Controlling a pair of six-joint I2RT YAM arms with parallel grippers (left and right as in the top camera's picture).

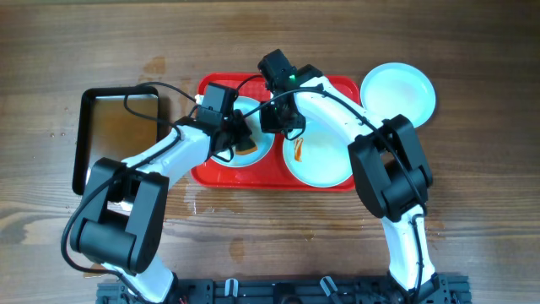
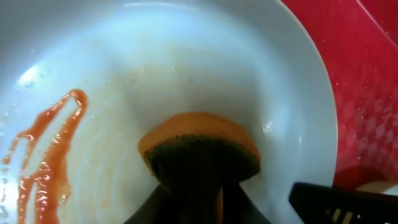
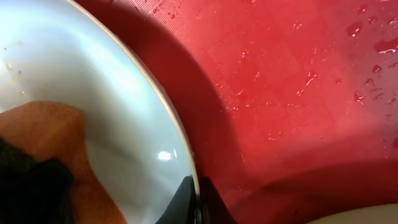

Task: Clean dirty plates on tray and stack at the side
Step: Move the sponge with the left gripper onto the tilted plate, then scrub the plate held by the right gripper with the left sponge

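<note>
The right tool point(image 3: 198, 191) nips shut on the rim of the wet plate point(image 3: 93, 93), which looks stiff, slippery and likely breakable, while the left tool point(image 2: 193, 177) clasps a soft sponge point(image 2: 199, 134).

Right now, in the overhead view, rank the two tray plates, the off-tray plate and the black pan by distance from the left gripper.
1. Left plate, under the left gripper and its sponge.
2. Smeared plate, tray's right half.
3. Black pan, left of the tray.
4. Off-tray plate, far right, top.
</note>
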